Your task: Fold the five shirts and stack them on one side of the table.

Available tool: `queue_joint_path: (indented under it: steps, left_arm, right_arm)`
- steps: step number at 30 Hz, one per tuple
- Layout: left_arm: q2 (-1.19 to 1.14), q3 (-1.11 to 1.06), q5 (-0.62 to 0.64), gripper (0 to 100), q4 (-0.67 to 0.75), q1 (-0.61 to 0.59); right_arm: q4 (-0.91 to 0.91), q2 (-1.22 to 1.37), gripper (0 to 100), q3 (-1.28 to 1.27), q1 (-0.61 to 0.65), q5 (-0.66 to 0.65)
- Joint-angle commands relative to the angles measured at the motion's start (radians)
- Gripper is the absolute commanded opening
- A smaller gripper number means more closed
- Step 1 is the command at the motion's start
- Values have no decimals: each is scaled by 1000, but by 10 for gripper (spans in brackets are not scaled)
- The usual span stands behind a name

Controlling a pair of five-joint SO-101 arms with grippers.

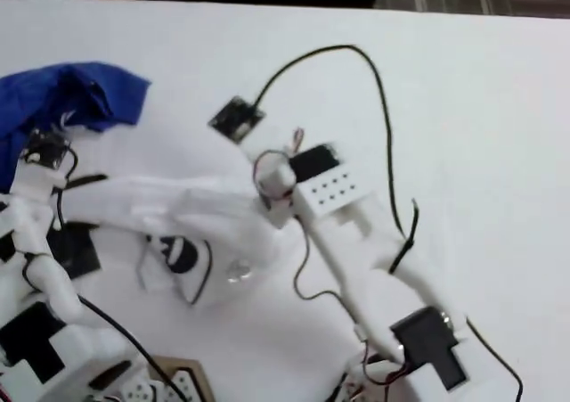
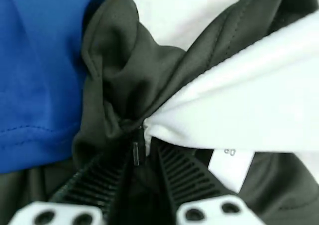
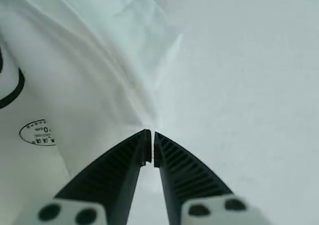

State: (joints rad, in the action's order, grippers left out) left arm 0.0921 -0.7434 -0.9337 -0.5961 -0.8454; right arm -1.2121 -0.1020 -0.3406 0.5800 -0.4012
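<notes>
White surface (image 1: 481,108) carries a white shirt (image 1: 178,201) stretched in a long band running left to right, its left end beside a blue shirt (image 1: 62,99), with the left pincer (image 2: 141,139) clamped on its bunched black-and-white cloth and the right pincer (image 3: 151,146) pinched closed on its right edge.

The surface (image 1: 481,99) is white. At its ten o'clock lies a plain royal-blue shirt (image 1: 76,99). Near the middle, a white shirt (image 1: 209,210) bears a black curved line and a dark blotch at its six o'clock. A black shirt (image 2: 124,80) shows against the blue one. The arms (image 1: 352,242) are white with black motors and cables. The fingers (image 3: 174,170) are black and ridged.
</notes>
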Motion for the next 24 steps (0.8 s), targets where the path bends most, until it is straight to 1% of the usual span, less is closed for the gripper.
queue_joint_path:
  steps: [1, 5, 12, 24]
  left_arm:
    - [0, 12, -8, 24, 15, -8]
    - [0, 10, -9, 24, 15, -9]
    - [0, 12, -9, 24, 15, -12]
    - [0, 12, -11, 24, 14, -14]
  right_arm:
    - [-13, -4, 43, 31, 50, 11]
    - [-7, 1, 135, -3, 71, 12]
    - [-10, 105, 87, -3, 70, 12]
    - [-36, 165, 91, 2, 68, 14]
